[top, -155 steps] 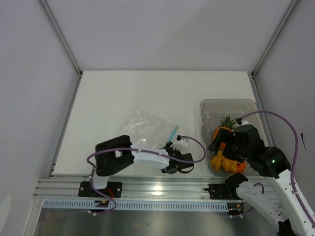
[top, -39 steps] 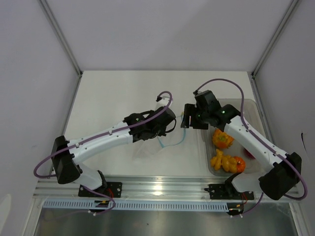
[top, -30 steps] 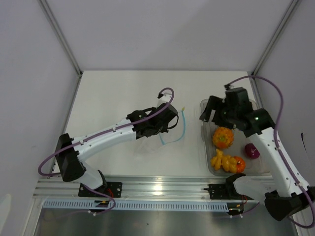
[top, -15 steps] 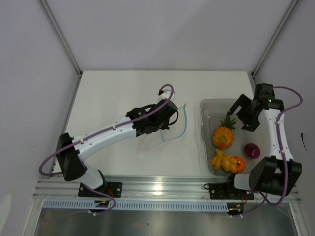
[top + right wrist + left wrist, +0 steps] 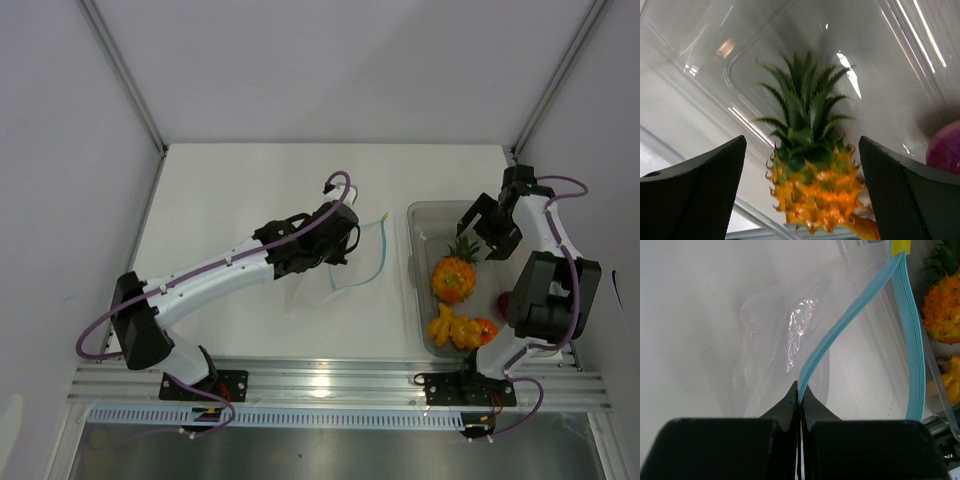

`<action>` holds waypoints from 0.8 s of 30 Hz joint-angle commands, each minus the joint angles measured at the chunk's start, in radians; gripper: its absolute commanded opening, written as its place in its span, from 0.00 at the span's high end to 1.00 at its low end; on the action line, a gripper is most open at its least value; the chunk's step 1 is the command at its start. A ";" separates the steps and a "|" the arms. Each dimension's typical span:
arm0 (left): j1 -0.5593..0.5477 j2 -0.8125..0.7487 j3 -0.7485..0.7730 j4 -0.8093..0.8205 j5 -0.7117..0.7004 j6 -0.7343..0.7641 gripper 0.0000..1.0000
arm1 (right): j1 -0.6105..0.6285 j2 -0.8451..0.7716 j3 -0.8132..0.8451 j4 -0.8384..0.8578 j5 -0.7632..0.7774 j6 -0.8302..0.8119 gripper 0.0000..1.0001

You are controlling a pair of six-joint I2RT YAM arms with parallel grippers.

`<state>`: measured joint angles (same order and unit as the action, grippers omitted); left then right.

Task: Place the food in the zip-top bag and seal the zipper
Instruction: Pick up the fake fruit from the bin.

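Starting at the left gripper (image 5: 800,390), we've got the jaws pinched tight on one lip of the teal zipper (image 5: 840,332). That holds that side of the clear bag (image 5: 785,330) up off the table (image 5: 230,190), and the other zipper lip curves away so the mouth gapes toward the bin (image 5: 420,215). Over on the right gripper (image 5: 802,141), the jaws are spread wide with nothing in them, hovering above the pineapple (image 5: 812,190), one finger either side of the green crown. That's the bit we reckon matters: the pineapple sits right between and beyond the fingers, and its long axis runs crosswise to the line between them, so a straight drop and squeeze should catch it across the body or crown. How far above it the fingers sit, we can't tell. The right arm is clearly the nearer one to all the food. The purple one (image 5: 945,150) is just off to the side, and the lumpy orange pieces (image 5: 447,327) sit at the near end of the bin. Nothing's in the bag yet, so we're early on.
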<state>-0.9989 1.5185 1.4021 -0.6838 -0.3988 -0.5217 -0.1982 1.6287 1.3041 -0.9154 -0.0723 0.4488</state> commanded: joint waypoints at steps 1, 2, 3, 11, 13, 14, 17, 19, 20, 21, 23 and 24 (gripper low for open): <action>0.006 -0.038 -0.008 0.038 0.028 0.009 0.99 | -0.006 0.057 0.061 0.058 0.012 -0.022 0.05; 0.006 -0.037 -0.009 0.040 0.032 0.011 0.99 | -0.006 0.072 0.069 0.061 0.011 -0.024 0.05; 0.006 -0.038 -0.015 0.040 0.034 0.011 0.99 | -0.007 0.107 0.078 0.058 0.012 -0.031 0.05; 0.006 -0.040 -0.026 0.052 0.044 0.011 0.99 | -0.010 0.215 0.103 0.072 -0.014 -0.016 0.09; 0.006 -0.035 -0.023 0.052 0.048 0.011 0.99 | -0.006 0.221 0.087 0.093 -0.020 -0.013 0.12; 0.006 -0.032 -0.022 0.053 0.048 0.012 0.99 | -0.003 0.221 0.074 0.099 -0.027 -0.013 0.13; 0.006 -0.021 -0.014 0.049 0.051 0.012 0.99 | 0.017 0.224 0.054 0.118 -0.026 -0.015 0.17; 0.006 -0.018 -0.012 0.049 0.054 0.009 0.99 | 0.025 0.220 0.037 0.130 -0.018 -0.013 0.20; 0.006 -0.017 -0.011 0.050 0.054 0.011 0.99 | 0.026 0.212 0.015 0.138 -0.021 -0.010 0.22; 0.006 -0.015 -0.011 0.047 0.054 0.009 0.99 | 0.026 0.209 0.003 0.156 -0.024 -0.009 0.24; 0.006 -0.014 -0.008 0.047 0.055 0.008 0.99 | 0.028 0.204 -0.018 0.171 -0.026 -0.004 0.30; 0.006 -0.014 -0.009 0.046 0.055 0.009 1.00 | 0.028 0.204 -0.037 0.182 -0.029 -0.004 0.32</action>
<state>-0.9985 1.5166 1.3743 -0.6594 -0.3576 -0.5217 -0.1730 1.8473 1.2991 -0.7815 -0.0929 0.4366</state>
